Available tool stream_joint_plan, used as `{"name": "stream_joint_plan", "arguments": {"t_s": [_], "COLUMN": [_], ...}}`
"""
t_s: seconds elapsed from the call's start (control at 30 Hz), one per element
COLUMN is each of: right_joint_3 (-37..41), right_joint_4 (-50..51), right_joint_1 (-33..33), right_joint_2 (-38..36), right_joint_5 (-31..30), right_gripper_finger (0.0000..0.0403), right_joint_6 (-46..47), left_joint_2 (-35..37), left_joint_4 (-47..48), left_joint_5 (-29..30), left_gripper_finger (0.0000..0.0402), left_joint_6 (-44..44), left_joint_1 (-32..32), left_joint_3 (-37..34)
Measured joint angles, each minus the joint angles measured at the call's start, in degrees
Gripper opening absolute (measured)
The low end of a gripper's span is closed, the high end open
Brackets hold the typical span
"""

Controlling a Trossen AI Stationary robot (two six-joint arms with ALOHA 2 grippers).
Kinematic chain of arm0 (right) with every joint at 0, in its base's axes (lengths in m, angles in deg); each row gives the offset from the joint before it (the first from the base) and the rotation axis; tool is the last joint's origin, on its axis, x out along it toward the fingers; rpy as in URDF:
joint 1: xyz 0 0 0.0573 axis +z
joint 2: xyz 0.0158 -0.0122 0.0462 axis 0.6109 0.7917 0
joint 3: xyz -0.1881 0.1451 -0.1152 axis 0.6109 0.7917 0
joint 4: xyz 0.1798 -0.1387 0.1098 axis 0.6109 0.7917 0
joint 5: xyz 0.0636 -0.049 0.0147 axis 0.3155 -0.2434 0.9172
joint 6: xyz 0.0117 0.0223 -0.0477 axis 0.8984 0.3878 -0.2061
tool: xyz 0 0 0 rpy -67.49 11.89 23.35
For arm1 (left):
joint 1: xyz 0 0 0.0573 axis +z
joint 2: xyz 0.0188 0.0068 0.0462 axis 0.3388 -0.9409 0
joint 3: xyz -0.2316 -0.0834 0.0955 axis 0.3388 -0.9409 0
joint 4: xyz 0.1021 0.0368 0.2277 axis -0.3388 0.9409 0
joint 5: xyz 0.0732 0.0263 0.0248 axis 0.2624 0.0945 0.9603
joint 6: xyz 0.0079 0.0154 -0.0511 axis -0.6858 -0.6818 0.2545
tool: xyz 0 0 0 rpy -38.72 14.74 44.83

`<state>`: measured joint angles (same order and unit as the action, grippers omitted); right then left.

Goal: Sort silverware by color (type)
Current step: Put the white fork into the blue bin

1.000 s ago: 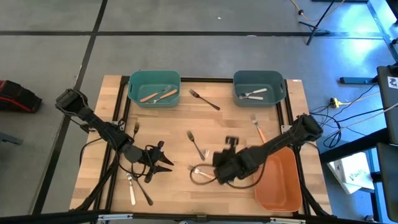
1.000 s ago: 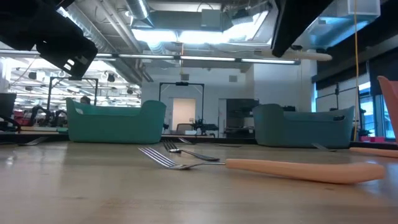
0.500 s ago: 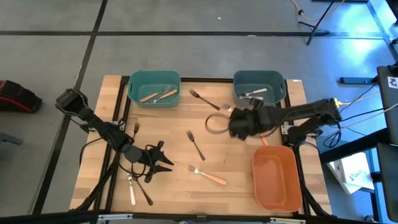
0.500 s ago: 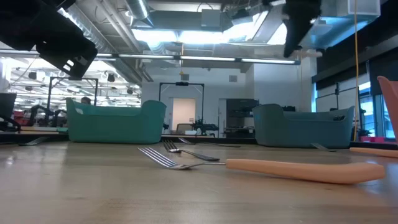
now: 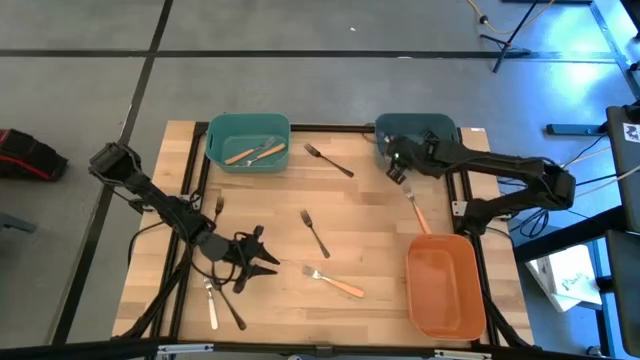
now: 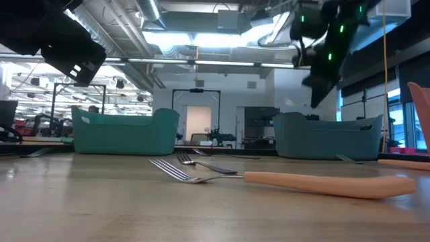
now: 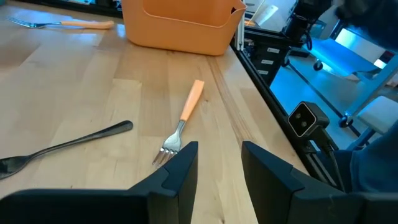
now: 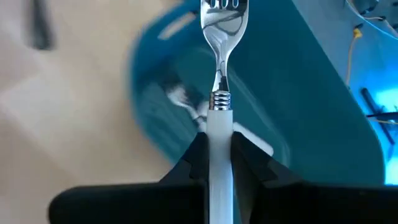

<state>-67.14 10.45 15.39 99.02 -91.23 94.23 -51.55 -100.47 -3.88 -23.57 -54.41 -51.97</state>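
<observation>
My right gripper [image 5: 398, 165] [image 8: 217, 142] hovers at the near left corner of the dark-teal bin [image 5: 440, 130] [image 8: 292, 93], shut on a cream-handled fork [image 8: 219, 81]. Cream-handled pieces [image 8: 186, 102] lie in that bin. My left gripper [image 5: 262, 256] [image 7: 219, 163] is open, low over the table's near left part. An orange-handled fork [image 7: 185, 121] [image 5: 335, 281] lies flat just ahead of it, and a dark fork [image 7: 62, 146] [image 5: 315, 232] lies beyond. Orange-handled forks [image 5: 255, 152] rest in the green bin [image 5: 215, 140]. My right gripper pinches the fork by its cream handle [image 8: 217, 121] between the two fingers, just below the ribbed metal collar. The fork runs along the fingers, and its tines [image 8: 224, 9] stick out past the fingertips. It is lifted clear, over the dark-teal bin.
An orange bin [image 5: 445, 285] stands at the near right. Loose on the wood are a dark fork [image 5: 328, 160], an orange-handled fork [image 5: 415, 208], a cream-handled fork [image 5: 211, 305] and another dark piece [image 5: 230, 312]. The table's black frame [image 5: 462, 195] runs along the right edge.
My right arm has swung from the table's near middle toward the far right, ending at the dark-teal bin. As it left, the orange-handled fork near the front came into sight. Nothing on the table has moved.
</observation>
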Motion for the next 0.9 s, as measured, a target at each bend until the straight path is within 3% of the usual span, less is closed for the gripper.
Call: {"name": "stream_joint_plan", "arguments": {"t_s": [0.23, 0.53, 0.73, 0.9], "right_joint_3": [6.69, 10.22, 10.18, 10.17], "right_joint_4": [-13.02, -14.78, -15.80, -16.01], "right_joint_1": [-10.11, -13.94, -13.77, -13.77], "right_joint_2": [0.68, 0.68, 0.68, 0.05], "right_joint_5": [2.75, 11.33, 9.29, 5.95], "right_gripper_finger": [0.0026, 0.0026, 0.0029, 0.0083], "right_joint_6": [-5.04, -3.74, -3.11, -3.37], "left_joint_2": [0.00, 0.00, 0.00, 0.02], "left_joint_4": [-0.03, -0.07, -0.07, -1.25], "left_joint_5": [0.11, 0.20, -0.29, 1.25], "left_gripper_finger": [0.0119, 0.0119, 0.0119, 0.0119], "left_joint_6": [-0.02, -0.73, -1.53, -1.51], "left_joint_1": [0.90, 1.66, 1.63, 2.57], "left_joint_3": [0.00, 0.00, 0.00, 0.04]}}
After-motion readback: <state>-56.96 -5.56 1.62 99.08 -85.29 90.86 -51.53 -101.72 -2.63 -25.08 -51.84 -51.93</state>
